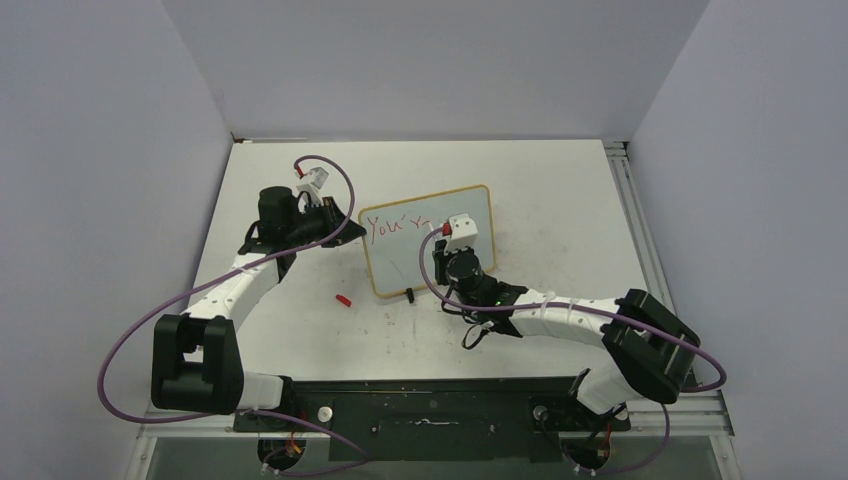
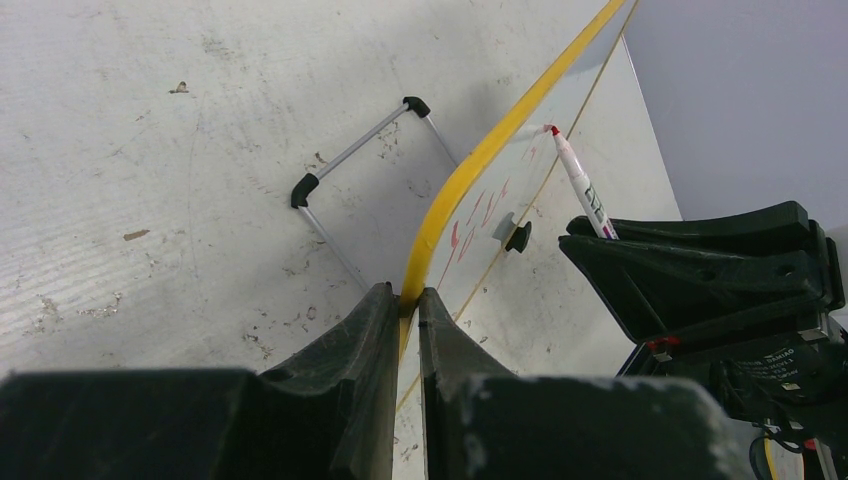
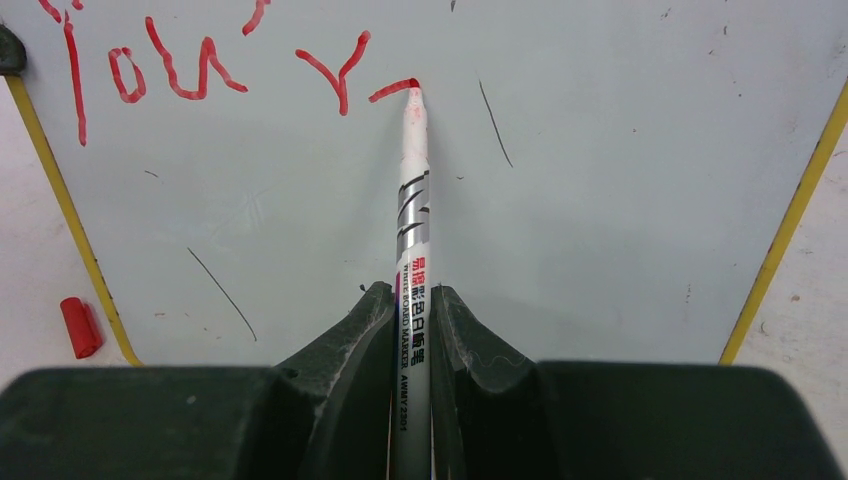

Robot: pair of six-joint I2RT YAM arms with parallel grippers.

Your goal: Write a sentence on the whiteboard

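Observation:
The whiteboard (image 1: 420, 265) stands tilted on the table, tan-framed. My left gripper (image 1: 345, 216) is shut on its left frame edge; in the left wrist view the fingers (image 2: 408, 300) pinch the yellow frame (image 2: 470, 170). My right gripper (image 1: 455, 246) is shut on a white marker (image 3: 413, 200), whose red tip touches the board (image 3: 600, 200). The red sentence (image 3: 190, 70) reads "You' r" plus a short stroke that ends at the tip. It also shows in the top view (image 1: 395, 224). The marker (image 2: 580, 185) also shows in the left wrist view.
The red marker cap (image 1: 343, 299) lies on the table left of the board's near corner, also in the right wrist view (image 3: 80, 327). The board's wire stand (image 2: 355, 150) rests on the scuffed tabletop behind it. Thin grey scuffs (image 3: 220, 292) mark the board.

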